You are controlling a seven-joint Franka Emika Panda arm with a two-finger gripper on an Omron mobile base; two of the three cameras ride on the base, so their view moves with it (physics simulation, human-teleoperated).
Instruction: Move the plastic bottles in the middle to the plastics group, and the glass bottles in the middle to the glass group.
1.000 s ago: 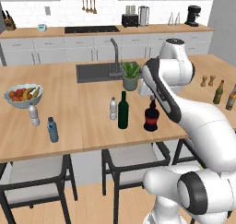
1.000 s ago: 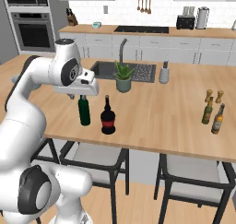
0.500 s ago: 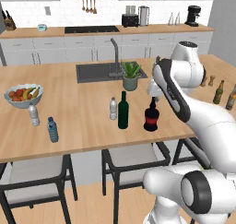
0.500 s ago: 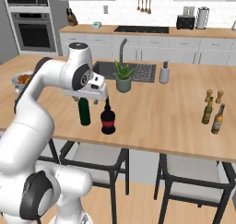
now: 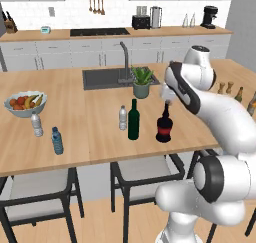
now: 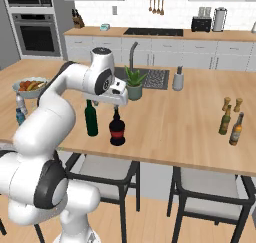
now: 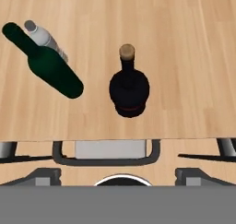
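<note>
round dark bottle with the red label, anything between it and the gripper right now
Nothing visible. The gripper hangs right above the round dark bottle, open air between them. The green wine bottle stands beside it, off the line.

Since a second ago I swing my gripper [image 6: 117, 106] from beside the wine bottle [image 6: 91, 118] across to hang directly above the squat bottle [image 6: 117, 130], my upper arm rising higher over the counter [image 6: 175, 122].
</note>
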